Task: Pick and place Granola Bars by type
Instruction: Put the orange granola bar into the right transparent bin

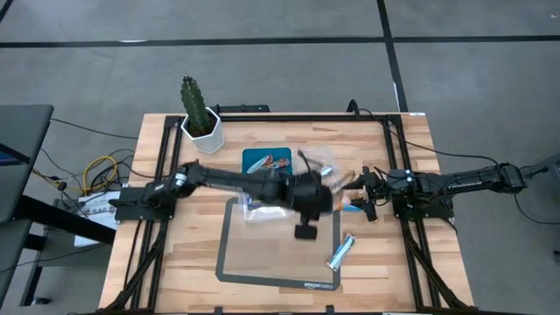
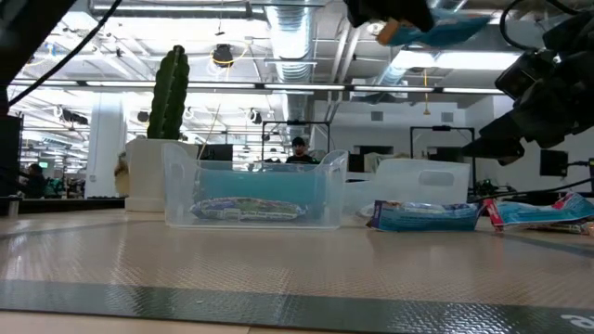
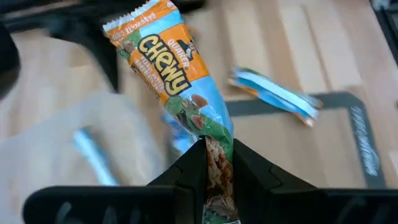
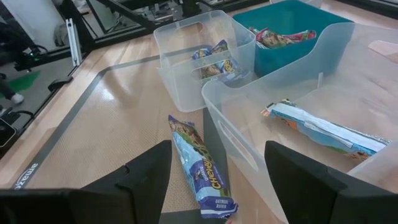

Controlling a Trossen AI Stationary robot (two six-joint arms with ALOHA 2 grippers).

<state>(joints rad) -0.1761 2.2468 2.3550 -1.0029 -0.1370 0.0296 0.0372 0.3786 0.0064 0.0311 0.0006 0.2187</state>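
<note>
The dark mat [image 1: 262, 262] is mostly free near its front edge, where one silver-blue granola bar [image 1: 340, 251] lies. Behind are found a teal tray [image 1: 267, 161], clear tubs [image 4: 205, 56] and a potted cactus [image 1: 199, 114]. The left gripper [image 3: 219, 177] is held over the mat, pinching an orange-green Chewy bar [image 3: 171, 68]. The right gripper [image 4: 214, 186] is spread wide beside the tubs.

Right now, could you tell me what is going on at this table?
The left gripper has its jaws shut on an orange-and-blue wrapped Chewy granola bar, held above the mat. The right gripper waits open over a blue wrapped bar beside the clear plastic tubs. The teal tray already holds bars.
</note>
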